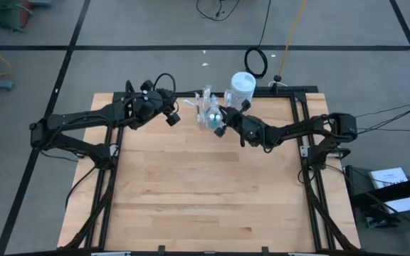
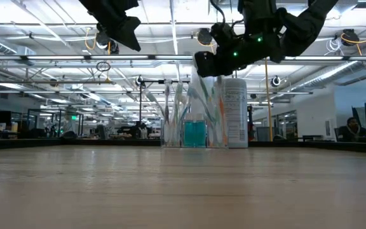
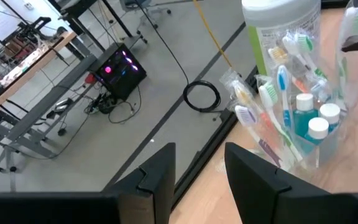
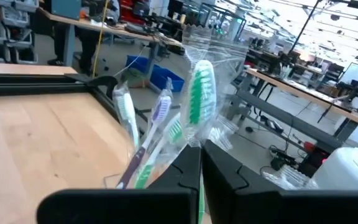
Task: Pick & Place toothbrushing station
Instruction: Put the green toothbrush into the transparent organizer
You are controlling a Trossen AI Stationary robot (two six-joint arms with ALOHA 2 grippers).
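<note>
1. Your left gripper (image 1: pixel 174 117) hangs above the far part of the pale wooden table (image 1: pixel 205 185), just left of the toothbrushing set. Its two dark fingers (image 3: pixel 160 180) are spread apart with nothing between them.
2. The small clear plastic cup (image 1: pixel 209 114) stands near the table's far edge, at the middle. It holds slim pastel toothbrushes in clear wrappers (image 3: pixel 272 99) and small blue tubes with white caps (image 3: pixel 309 121).
3. Your right gripper (image 1: pixel 219 130) sits right at the cup, raised above the tabletop. Its fingers are pressed together on a green-and-white wrapped toothbrush (image 4: pixel 199 99), pinching it below the bristle head. Other brushes stand just beside it.
4. The tall white cylindrical canister (image 1: pixel 242 85) stands just right of the cup, behind the right gripper, close to the table's far edge.
</note>
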